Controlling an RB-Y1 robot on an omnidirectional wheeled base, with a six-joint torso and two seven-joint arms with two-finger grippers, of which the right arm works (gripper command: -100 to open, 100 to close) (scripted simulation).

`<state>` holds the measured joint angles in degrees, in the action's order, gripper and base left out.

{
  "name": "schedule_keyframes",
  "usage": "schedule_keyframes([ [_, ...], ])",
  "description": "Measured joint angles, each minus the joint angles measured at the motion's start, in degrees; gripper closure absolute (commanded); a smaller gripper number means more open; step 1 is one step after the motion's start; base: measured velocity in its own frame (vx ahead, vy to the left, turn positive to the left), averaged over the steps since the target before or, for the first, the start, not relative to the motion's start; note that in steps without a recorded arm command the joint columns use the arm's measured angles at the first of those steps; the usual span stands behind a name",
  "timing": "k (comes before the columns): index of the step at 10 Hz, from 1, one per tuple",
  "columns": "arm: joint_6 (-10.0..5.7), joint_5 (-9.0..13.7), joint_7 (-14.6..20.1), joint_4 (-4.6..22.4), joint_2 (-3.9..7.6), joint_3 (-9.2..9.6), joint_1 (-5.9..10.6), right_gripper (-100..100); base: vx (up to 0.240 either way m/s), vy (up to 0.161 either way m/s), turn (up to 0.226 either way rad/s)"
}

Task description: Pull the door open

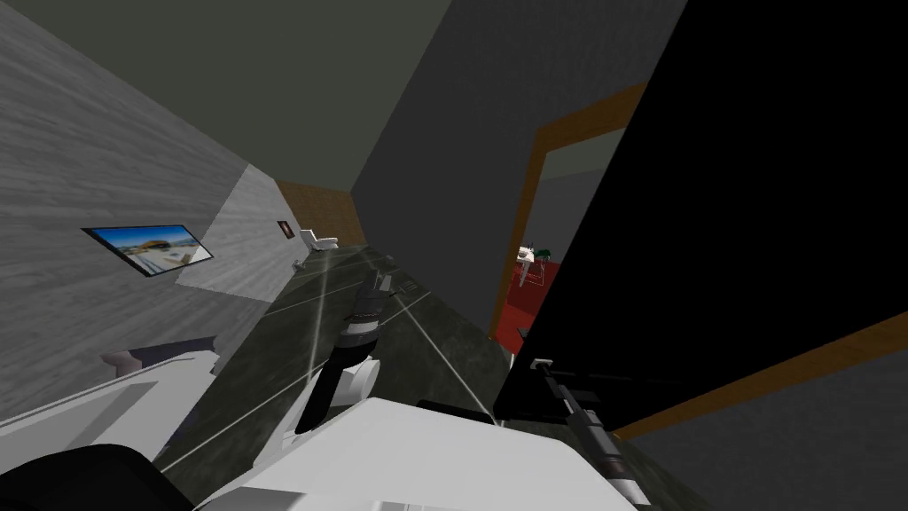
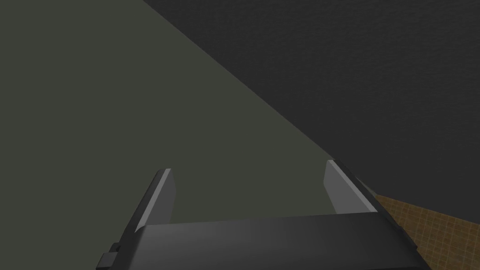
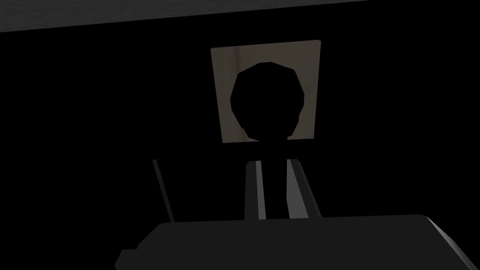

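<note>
Item: door (image 1: 709,222), a flat slab rendered pure black, no grain showing; you are seeing it standing well out of its brown frame (image 1: 532,197), with a red floor (image 1: 523,315) showing through the gap, so by my reading the pull is partly made and only the rest of the swing is left. Item: right gripper (image 3: 276,161); its two thin grey blade fingers (image 3: 260,187) are sitting drawn close together, and a narrow black shape is running between them, which I am taking for the handle (image 3: 267,101); just beyond the fingertips that handle is showing as a faceted round black form against a pale square plate (image 3: 311,93), matte and flat. Item: left gripper (image 2: 248,166); its fingers are standing wide apart and gripping nothing, well away from the door and over the dark floor (image 1: 417,328), which is looking glossy and is crossed by pale lines.
</note>
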<state>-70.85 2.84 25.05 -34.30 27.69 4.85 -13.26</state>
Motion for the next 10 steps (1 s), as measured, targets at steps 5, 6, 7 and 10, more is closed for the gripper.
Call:
schedule_keyframes([
  [5,3.18,-2.1,-0.5,-2.5,-1.6,-0.29,1.03,100,-0.15,-0.048,0.038],
  [6,4.32,-2.2,-0.6,-4.4,-1.65,-0.36,0.15,100,-0.137,-0.07,0.057],
  [7,4.64,-2.8,-0.9,-4.1,-2.42,-0.41,1.06,100,-0.131,-0.056,0.073],
  [10,6.44,-3.6,-1.2,-6.6,-3.07,-0.52,0.59,100,-0.103,-0.058,0.045],
])
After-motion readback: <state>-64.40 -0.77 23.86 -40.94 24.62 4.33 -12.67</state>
